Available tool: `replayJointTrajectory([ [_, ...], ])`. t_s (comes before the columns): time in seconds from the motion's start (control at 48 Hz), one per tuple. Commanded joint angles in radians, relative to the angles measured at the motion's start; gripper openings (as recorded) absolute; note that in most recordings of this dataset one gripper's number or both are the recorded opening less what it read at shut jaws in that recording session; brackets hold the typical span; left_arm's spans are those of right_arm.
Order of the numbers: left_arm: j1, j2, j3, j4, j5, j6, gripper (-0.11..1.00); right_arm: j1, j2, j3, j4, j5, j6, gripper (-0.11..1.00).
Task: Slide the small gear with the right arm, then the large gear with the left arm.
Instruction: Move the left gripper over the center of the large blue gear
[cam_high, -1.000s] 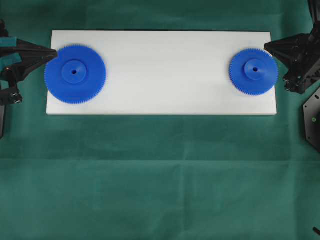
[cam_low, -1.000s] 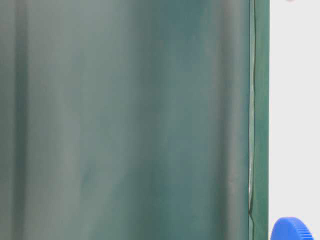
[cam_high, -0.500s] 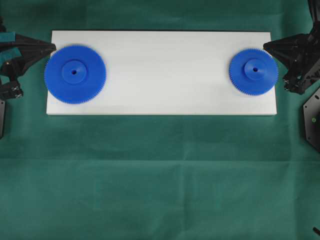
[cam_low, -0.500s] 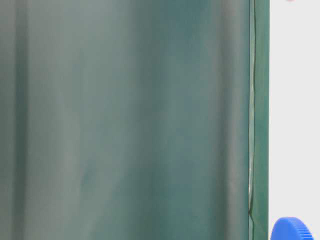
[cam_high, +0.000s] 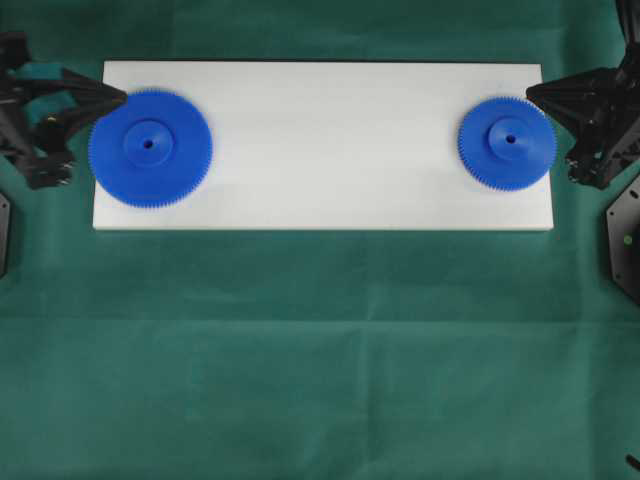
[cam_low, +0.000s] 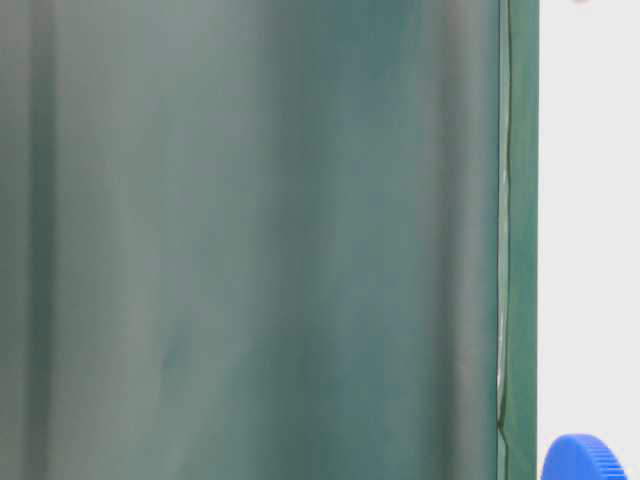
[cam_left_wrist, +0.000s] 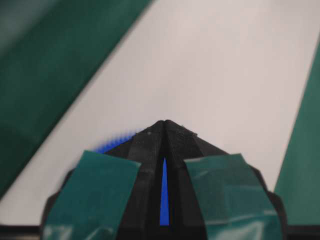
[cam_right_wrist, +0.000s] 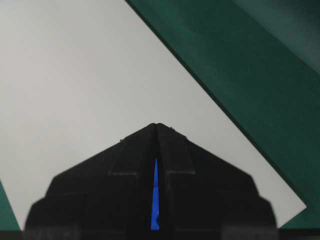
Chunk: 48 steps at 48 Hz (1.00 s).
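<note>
**Both gears wait at the ends of the board**

Nothing looks done yet. The small gear (cam_high: 507, 143) lies flat at the right end of the white board (cam_high: 330, 190). The large gear (cam_high: 150, 148) lies flat at the left end. They are well apart, with a long bare stretch of board between them.

The right claw (cam_high: 533, 93) shows by the small gear's outer rim, at its upper right. I cannot tell if it touches. From its own camera the right claw (cam_right_wrist: 156, 126) is pressed together into one point, with a thin blue slit showing behind the tips. It holds nothing.

The left claw (cam_high: 120, 97) is well above the large gear's upper left rim. Its wrist camera shows the left claw (cam_left_wrist: 164, 122) closed to a point too, with blue teeth peeking out beside it.

So I think both slides are left to do, small gear first.

Each gear is close to its end of the board, and the large gear reaches right to the left edge. The open room is toward the middle. The green cloth (cam_high: 320, 360) covers the worktop all around.
</note>
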Motion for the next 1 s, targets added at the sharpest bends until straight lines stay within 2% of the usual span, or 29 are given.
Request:
replayJointTrajectory([
  [0.0,0.017,0.075,-0.04,-0.002,0.021,0.002,-0.01,0.003,0.008,-0.011,-0.003,-0.009,0.0,0.5],
  [0.312,0.023,0.308,-0.071,-0.002,0.032,0.0,-0.01,0.005,0.008,-0.006,-0.003,-0.006,0.0,0.5],
  [0.979,0.021,0.373,-0.066,-0.002,0.08,-0.006,-0.01,0.006,0.021,-0.005,-0.003,-0.009,0.002,0.5],
])
